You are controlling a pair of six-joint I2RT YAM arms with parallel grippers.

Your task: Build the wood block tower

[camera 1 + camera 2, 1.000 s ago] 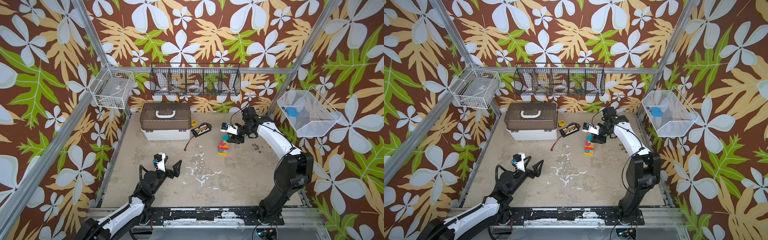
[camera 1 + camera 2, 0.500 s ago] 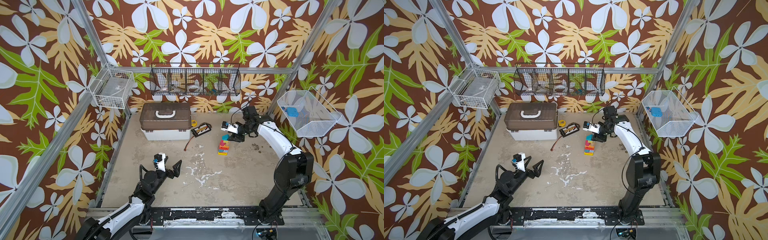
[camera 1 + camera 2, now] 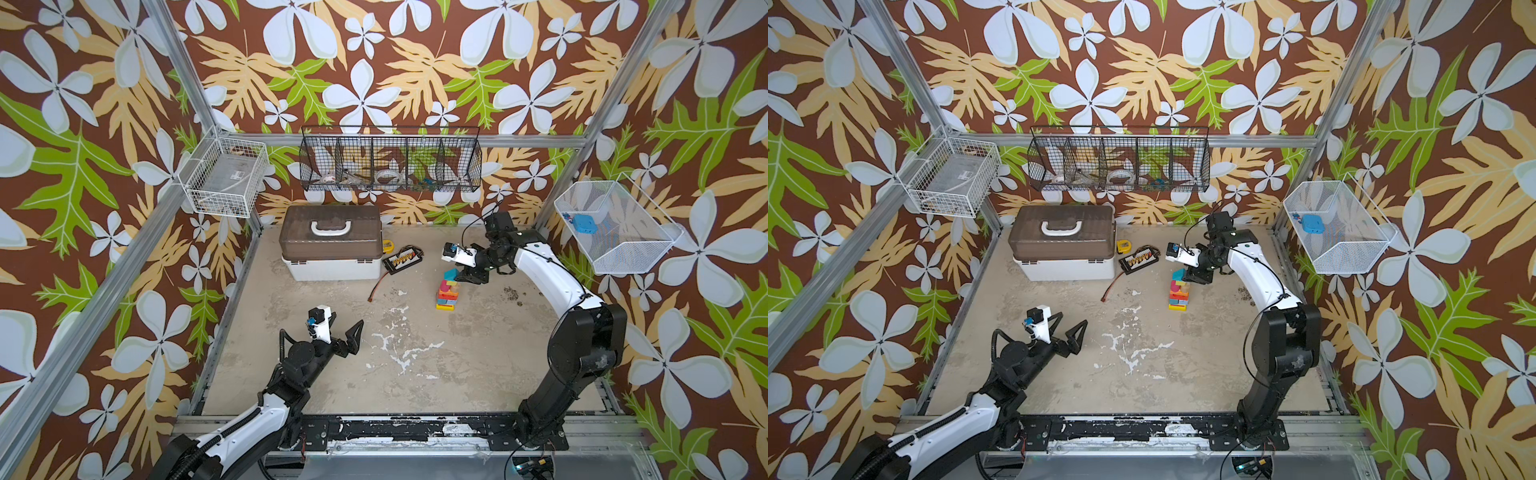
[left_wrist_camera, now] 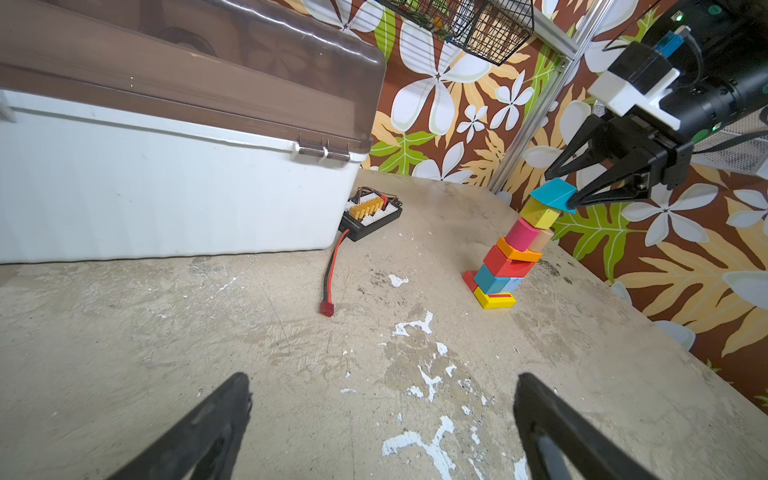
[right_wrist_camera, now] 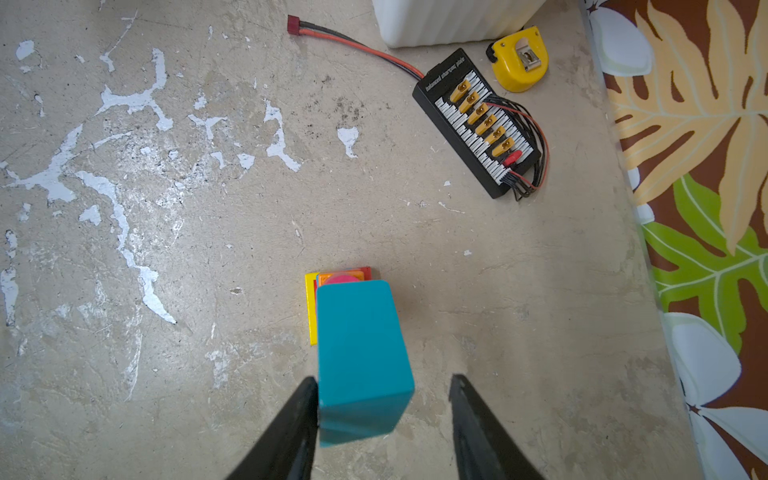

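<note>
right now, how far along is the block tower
Done: the tower stands stacked, teal block on top. In hand: the right jaws straddle that block, one side touching, a gap on the other. Left: likely just backing away cleanly; no loose blocks show on the table.

The left arm [image 3: 266,411] and the right arm [image 3: 544,270] are made of white tubes and round black joints. A ribbed black hose [image 3: 187,455] is seen far behind the jaws. Above the right gripper [image 4: 560,189], a white box [image 4: 623,91] with a blue plug [image 4: 671,41] is fixed. Its fingers [image 4: 602,193] are black and pointed.
</note>
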